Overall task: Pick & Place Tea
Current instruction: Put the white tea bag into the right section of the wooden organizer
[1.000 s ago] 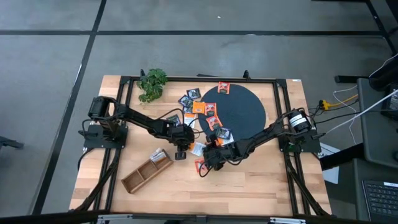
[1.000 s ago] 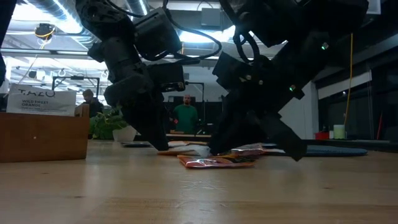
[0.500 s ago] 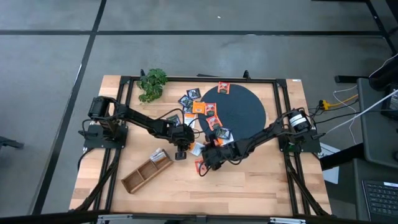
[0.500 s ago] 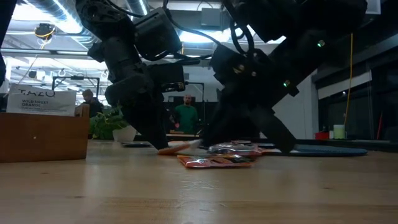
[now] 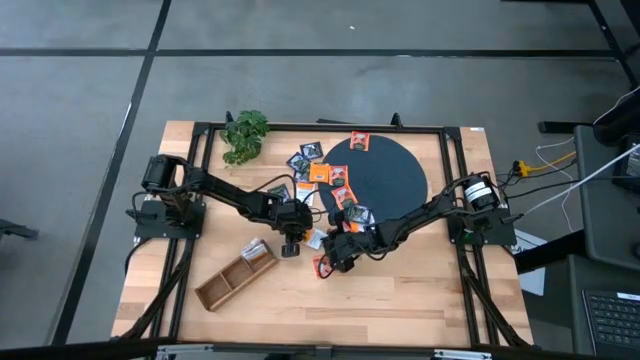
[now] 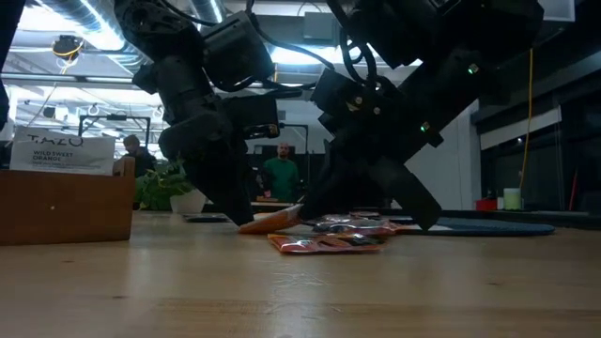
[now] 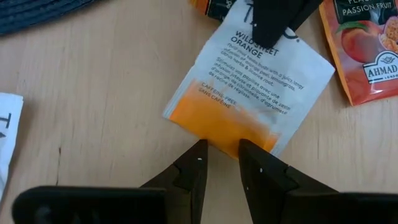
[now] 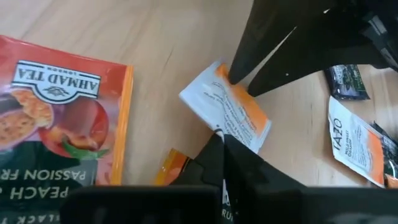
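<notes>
Since a second ago the right gripper [image 8: 219, 142] has pinched its fingers shut on the white-and-orange flat tea sachet [image 7: 249, 99] lying on the wooden surface [image 5: 400, 300] — left gripper [image 7: 219, 154] fingers narrowly parted at its orange edge. Lift slowly; the red peach sachet [image 8: 59, 118] crowds at six o'clock.

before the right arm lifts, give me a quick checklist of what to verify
1. Right gripper shut on the wild sweet orange sachet: ok, it pinches one edge.
2. Left gripper clear of that sachet: not ok, its open fingers sit at the opposite, orange edge.
3. Only one sachet pinched: cannot tell; the peach passion fruit sachet lies close beside.
4. Wooden tray has free space: ok, sachets show at one end only.
</notes>
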